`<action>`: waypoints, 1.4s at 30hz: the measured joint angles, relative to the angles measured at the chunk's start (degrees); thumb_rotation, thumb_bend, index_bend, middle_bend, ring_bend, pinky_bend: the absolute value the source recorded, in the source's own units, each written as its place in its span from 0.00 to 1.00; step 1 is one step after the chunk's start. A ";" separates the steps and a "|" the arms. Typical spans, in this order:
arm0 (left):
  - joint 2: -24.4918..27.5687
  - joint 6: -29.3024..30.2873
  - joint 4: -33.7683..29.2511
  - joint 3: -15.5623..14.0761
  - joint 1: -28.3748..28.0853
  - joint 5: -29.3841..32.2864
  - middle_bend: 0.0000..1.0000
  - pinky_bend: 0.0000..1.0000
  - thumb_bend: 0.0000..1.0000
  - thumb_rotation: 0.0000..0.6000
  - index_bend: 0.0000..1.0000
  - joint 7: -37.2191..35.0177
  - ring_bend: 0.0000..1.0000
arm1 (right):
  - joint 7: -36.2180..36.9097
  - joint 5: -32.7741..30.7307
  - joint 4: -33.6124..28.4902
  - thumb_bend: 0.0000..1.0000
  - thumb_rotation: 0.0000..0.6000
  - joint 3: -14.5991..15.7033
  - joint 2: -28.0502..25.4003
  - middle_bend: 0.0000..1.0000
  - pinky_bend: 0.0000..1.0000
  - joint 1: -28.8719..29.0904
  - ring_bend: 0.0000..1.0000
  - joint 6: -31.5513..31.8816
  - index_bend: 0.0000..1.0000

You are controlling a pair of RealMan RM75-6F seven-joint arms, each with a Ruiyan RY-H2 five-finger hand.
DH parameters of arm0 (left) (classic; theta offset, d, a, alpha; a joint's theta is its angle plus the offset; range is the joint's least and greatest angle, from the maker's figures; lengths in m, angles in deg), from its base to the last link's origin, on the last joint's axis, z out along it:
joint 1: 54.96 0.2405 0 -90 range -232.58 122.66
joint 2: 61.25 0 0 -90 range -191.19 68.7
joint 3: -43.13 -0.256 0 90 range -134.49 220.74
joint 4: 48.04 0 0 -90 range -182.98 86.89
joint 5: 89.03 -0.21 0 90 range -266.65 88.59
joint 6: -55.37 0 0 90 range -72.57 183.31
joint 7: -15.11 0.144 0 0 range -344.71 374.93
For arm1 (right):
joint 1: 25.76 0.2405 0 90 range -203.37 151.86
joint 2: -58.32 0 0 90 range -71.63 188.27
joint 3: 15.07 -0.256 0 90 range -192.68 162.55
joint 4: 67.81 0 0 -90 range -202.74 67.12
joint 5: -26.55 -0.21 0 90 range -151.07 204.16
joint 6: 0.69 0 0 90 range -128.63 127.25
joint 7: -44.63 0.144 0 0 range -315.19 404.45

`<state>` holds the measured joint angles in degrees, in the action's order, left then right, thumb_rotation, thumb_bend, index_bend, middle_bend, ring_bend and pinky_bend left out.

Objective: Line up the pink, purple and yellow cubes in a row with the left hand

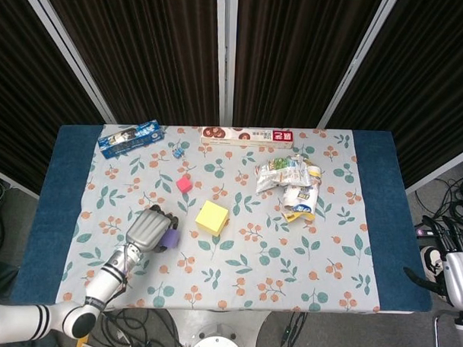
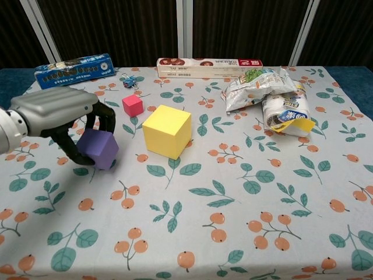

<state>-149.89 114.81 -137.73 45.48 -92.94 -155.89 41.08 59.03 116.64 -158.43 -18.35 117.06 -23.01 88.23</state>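
We saw the left hand [image 2: 61,119] gripping the purple cube [image 2: 97,149], lifted off the desk [image 2: 245,227].

The cube sat tilted between the curled fingers [image 2: 106,118], a shadow beneath it on the floral cloth. Just right of the hand stood the yellow cube [image 2: 167,130], apart from the purple one; the small pink cube [image 2: 133,105] lay beyond the hand, slightly to its right. Far behind the hand we noted a blue box [image 2: 74,70] and a long wrap box [image 2: 209,67], and well off to the right a heap of snack bags [image 2: 270,99]. The right hand [image 1: 450,274] showed only at the head view's edge, and we could not tell how its fingers lay.
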 measured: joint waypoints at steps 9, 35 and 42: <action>-0.88 -8.28 9.07 5.40 -4.80 3.60 0.62 0.31 0.22 1.00 0.57 -4.99 0.53 | -0.44 -0.10 -0.33 0.03 1.00 0.03 -0.12 0.17 0.12 0.00 0.01 -0.07 0.09; -5.93 -17.11 12.15 9.76 -14.27 16.88 0.61 0.31 0.21 1.00 0.54 -4.77 0.53 | -0.35 -1.14 -0.09 0.03 1.00 -0.12 -0.50 0.17 0.12 -0.05 0.01 -0.72 0.09; -6.31 -15.85 10.66 9.40 -15.91 21.71 0.59 0.31 0.21 1.00 0.53 -1.75 0.53 | -0.49 -1.11 -0.20 0.03 1.00 -0.11 -0.62 0.17 0.12 -0.03 0.01 -0.79 0.09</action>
<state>-156.19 98.96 -127.07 54.87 -108.85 -134.18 39.33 58.54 115.53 -158.62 -18.46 116.44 -23.04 87.45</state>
